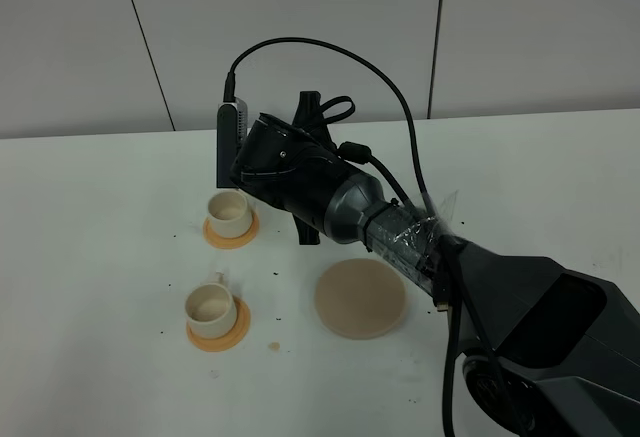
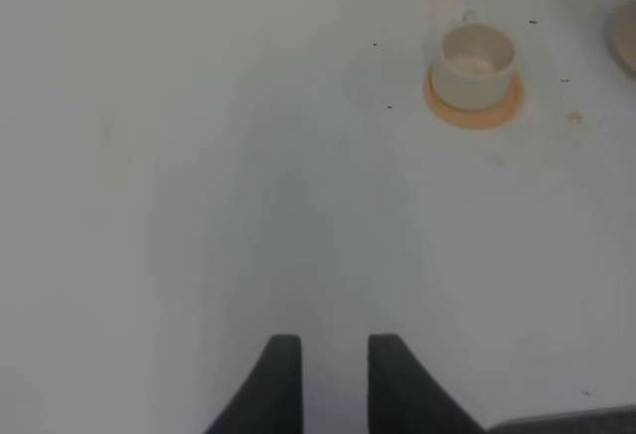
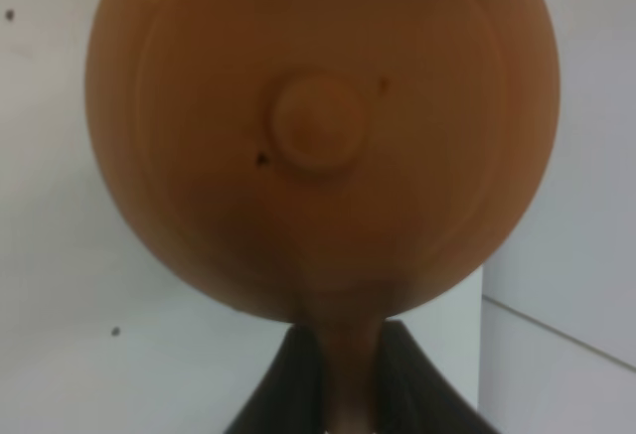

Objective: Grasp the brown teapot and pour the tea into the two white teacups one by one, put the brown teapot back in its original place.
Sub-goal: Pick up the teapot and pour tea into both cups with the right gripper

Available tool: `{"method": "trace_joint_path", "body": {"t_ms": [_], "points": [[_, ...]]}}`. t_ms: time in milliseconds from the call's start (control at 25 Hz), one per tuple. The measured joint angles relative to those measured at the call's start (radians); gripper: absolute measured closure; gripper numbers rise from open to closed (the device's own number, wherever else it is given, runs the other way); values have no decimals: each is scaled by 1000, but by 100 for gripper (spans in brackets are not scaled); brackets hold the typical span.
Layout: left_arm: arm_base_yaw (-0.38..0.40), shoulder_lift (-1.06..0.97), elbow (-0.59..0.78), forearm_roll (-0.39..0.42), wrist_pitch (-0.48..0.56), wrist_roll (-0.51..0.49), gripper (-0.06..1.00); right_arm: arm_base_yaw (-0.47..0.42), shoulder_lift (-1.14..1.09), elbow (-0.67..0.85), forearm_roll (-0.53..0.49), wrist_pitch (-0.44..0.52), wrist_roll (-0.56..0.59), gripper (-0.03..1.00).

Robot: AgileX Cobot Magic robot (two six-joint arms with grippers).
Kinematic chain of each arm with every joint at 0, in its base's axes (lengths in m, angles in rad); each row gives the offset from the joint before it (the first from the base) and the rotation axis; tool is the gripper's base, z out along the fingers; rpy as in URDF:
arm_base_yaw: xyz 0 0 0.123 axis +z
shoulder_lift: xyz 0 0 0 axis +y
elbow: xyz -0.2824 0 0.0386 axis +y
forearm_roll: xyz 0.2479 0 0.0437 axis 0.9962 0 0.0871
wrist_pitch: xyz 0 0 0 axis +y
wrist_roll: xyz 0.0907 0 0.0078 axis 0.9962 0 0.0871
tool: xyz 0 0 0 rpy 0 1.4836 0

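Filling the right wrist view, the brown teapot shows a squat, round, reddish-brown clay body with a matte surface. Faint concentric rings circle a small knobbed lid, and a dark speck sits beside the knob. Its loop handle runs down between the dark fingers of the right gripper, which is clenched on it and holds the pot above the table. From the high camera the pot is hidden behind the right arm's wrist, which hangs just beside the far white teacup. The near teacup stands closer to the camera, and both sit on orange coasters. The round beige disc lies flat on the table, right of the near cup. The left gripper hovers over white tabletop, fingers slightly parted, grasping nothing.
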Motion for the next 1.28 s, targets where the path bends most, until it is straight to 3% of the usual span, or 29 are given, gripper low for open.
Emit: {"method": "trace_joint_path", "body": {"t_ms": [1280], "points": [[0, 0, 0, 0, 0, 0, 71, 40, 0, 0, -48, 26, 0, 87]]}}
